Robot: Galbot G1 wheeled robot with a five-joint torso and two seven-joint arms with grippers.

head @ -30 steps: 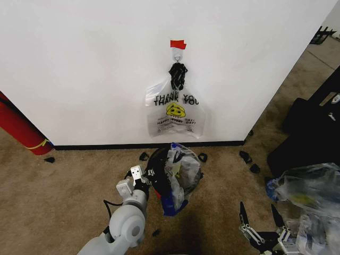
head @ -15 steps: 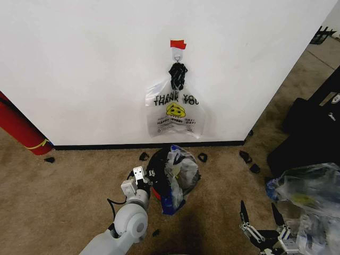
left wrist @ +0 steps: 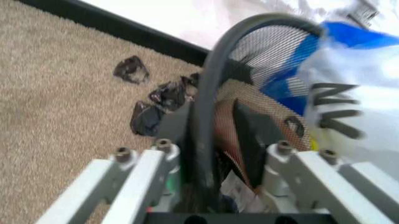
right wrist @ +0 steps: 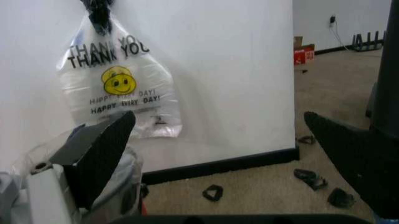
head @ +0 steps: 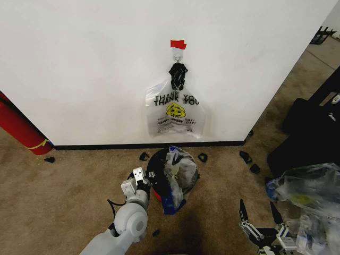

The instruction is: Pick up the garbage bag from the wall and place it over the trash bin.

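Left claw (head: 139, 179) is sitting at the bin (head: 155, 171) rim, its fingers straddling the rim's near-left side; they are partly open, though which way they are moving, if at all, I cannot tell. Bag (head: 176, 171) with blue strips is lying draped over the bin, crumpled toward its right side. Right claw (head: 258, 215) is hanging low, right of the bin, fingers spread wide, holding nothing. A second smiley bag (head: 175, 110) is hanging on the wall (head: 79, 69) hook above the bin.

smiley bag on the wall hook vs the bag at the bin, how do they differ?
The hanging bag hangs flat from the hook on the wall; the garbage bag sits crumpled over the trash bin. The garbage bag shows blue; the hanging bag doesn't. Both are translucent with black print.
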